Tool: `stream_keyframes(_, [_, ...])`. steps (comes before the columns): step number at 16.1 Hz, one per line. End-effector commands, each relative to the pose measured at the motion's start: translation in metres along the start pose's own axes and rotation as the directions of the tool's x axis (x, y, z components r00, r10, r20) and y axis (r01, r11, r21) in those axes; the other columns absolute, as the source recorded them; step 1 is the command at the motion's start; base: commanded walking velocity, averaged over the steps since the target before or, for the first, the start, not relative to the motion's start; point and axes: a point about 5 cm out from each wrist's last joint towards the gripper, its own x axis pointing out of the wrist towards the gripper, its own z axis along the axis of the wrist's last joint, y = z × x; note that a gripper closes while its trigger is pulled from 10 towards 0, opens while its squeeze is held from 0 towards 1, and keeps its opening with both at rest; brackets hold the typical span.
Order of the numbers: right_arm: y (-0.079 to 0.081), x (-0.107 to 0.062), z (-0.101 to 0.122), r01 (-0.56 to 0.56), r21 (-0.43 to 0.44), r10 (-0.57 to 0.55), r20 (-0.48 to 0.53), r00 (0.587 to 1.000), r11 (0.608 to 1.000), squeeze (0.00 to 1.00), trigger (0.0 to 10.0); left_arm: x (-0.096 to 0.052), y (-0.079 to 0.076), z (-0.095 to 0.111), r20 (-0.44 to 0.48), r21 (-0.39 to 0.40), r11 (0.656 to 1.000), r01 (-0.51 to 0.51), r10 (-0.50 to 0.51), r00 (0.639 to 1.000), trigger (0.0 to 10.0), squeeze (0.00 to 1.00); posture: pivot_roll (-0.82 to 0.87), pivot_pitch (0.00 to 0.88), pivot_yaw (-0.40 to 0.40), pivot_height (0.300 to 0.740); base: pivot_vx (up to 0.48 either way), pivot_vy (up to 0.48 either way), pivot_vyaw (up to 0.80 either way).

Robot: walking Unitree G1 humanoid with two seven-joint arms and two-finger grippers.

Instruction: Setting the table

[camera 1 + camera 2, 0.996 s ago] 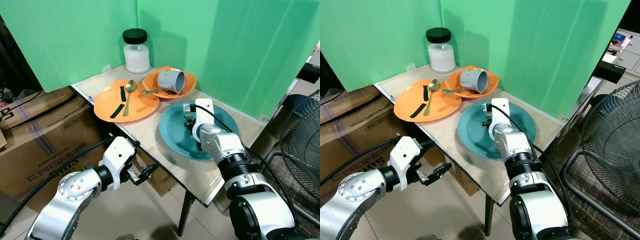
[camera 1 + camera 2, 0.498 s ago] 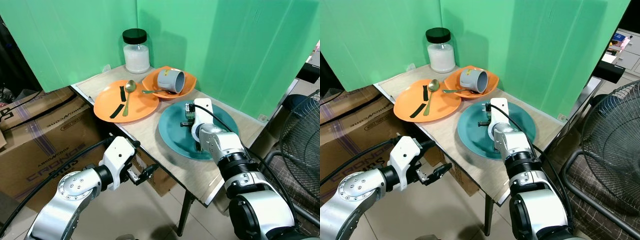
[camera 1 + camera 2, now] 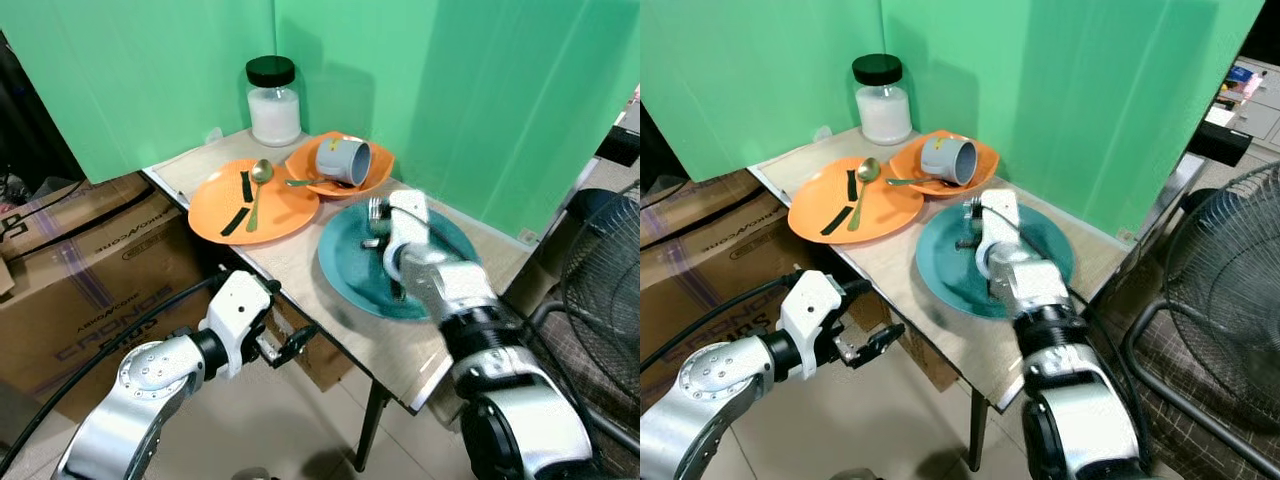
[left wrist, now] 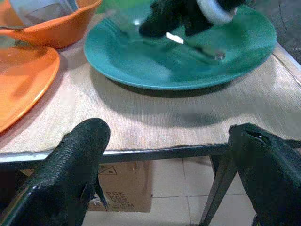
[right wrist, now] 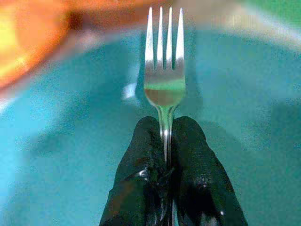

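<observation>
Left eye view takes in the table (image 3: 300, 272), and upon it the teal plate (image 3: 350, 262), my landmark. Beyond that plate sit the orange plate (image 3: 215, 205) with a gold spoon (image 3: 257, 185), the orange bowl (image 3: 375, 178) holding a tipped grey cup (image 3: 343, 159), and a white jar (image 3: 273, 101). Over the teal plate hovers the right end effector (image 5: 165, 141), fingers clamped on a fork (image 5: 164, 70) by its thin handle (tines forward). Such a narrow pinch could let the fork pivot or slip and clatter onto the plate. Just off the table edge nearest the teal plate, the left end effector (image 4: 169, 155) hangs idle, fingers spread apart.
</observation>
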Motion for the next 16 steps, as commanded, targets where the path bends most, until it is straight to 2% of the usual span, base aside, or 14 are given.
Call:
stream_keyframes(1, [-0.007, -0.014, 0.023, -0.028, 0.031, 0.024, 0.118, 0.993, 0.999, 0.0, 0.0, 0.0, 0.005, 0.003, 0.009, 0.005, 1.0, -0.026, 0.026, 1.0, 10.0, 0.0, 0.12, 0.0, 0.008, 0.74, 0.0, 0.0, 0.0])
stream_keyframes(3, [-0.015, -0.032, 0.036, -0.06, 0.034, 0.051, 0.208, 0.977, 0.998, 0.0, 0.0, 0.0, 0.006, 0.006, 0.023, 0.008, 0.999, -0.034, 0.034, 0.999, 10.0, 0.0, 0.11, 0.0, 0.012, 0.74, 0.0, 0.0, 0.0])
stream_keyframes(4, [-0.021, -0.052, 0.045, -0.095, 0.004, 0.09, 0.286, 0.954, 0.995, 0.0, 0.0, 0.0, 0.008, 0.011, 0.037, 0.016, 0.998, -0.057, 0.057, 0.998, 10.0, 0.0, 0.11, 0.0, 0.018, 0.74, 0.0, 0.0, 0.0])
stream_keyframes(5, [-0.023, -0.062, 0.046, -0.112, -0.03, 0.116, 0.315, 0.942, 0.993, 0.0, 0.2, 0.001, 0.009, 0.014, 0.046, 0.023, 0.997, -0.078, 0.077, 0.996, 10.0, 0.0, 0.1, 0.0, 0.022, 0.74, 0.0, 0.0, 0.0])
stream_keyframes(6, [-0.026, -0.083, 0.042, -0.11, -0.129, 0.15, 0.365, 0.919, 0.986, 0.0, 10.0, 0.001, 0.013, 0.02, 0.065, 0.03, 0.989, -0.145, 0.143, 0.988, 10.0, 0.0, 0.1, 0.0, 0.025, 0.74, 0.0, 0.0, 0.0])
stream_keyframes(7, [-0.027, -0.096, 0.036, -0.101, -0.188, 0.167, 0.384, 0.908, 0.977, 0.0, 10.0, 0.001, 0.016, 0.022, 0.072, 0.032, 0.979, -0.201, 0.199, 0.977, 10.0, 0.0, 0.09, 0.0, 0.033, 0.74, 0.0, 0.0, 0.0])
stream_keyframes(9, [-0.024, -0.118, 0.019, -0.128, -0.176, 0.189, 0.395, 0.899, 0.976, 0.0, 10.0, 0.0, 0.019, 0.03, 0.11, 0.021, 0.956, -0.292, 0.288, 0.951, 10.0, 0.0, 0.08, 0.0, 0.047, 0.74, 0.0, 0.0, 0.0])
stream_keyframes(11, [-0.024, -0.123, 0.013, -0.111, -0.143, 0.16, 0.405, 0.9, 0.984, 0.0, 10.0, 0.0, 0.019, 0.033, 0.129, 0.0, 0.946, -0.324, 0.321, 0.938, 10.0, 0.0, 0.07, 0.0, 0.05, 0.74, 0.0, 0.0, 0.0])
stream_keyframes(13, [-0.031, -0.129, -0.005, -0.033, -0.079, 0.061, 0.386, 0.921, 0.996, 0.0, 10.0, 0.003, 0.023, 0.031, 0.125, -0.013, 0.92, -0.391, 0.389, 0.913, 10.0, 0.0, 0.08, 0.0, 0.043, 0.74, 0.0, 0.0, -0.77])
stream_keyframes(14, [-0.033, -0.129, -0.007, -0.015, -0.089, 0.048, 0.382, 0.923, 0.996, 0.0, 10.0, 0.004, 0.022, 0.03, 0.123, -0.017, 0.917, -0.4, 0.398, 0.909, 10.0, 0.0, 0.08, 0.0, 0.04, 0.74, 0.0, 0.0, -0.8])
stream_keyframes(16, [-0.036, -0.13, -0.012, 0.02, -0.113, 0.024, 0.373, 0.928, 0.993, 0.0, 10.0, 0.005, 0.021, 0.029, 0.116, -0.024, 0.91, -0.414, 0.414, 0.903, 10.0, 0.0, 0.08, 0.0, 0.036, 0.74, 0.0, 0.0, 0.0])
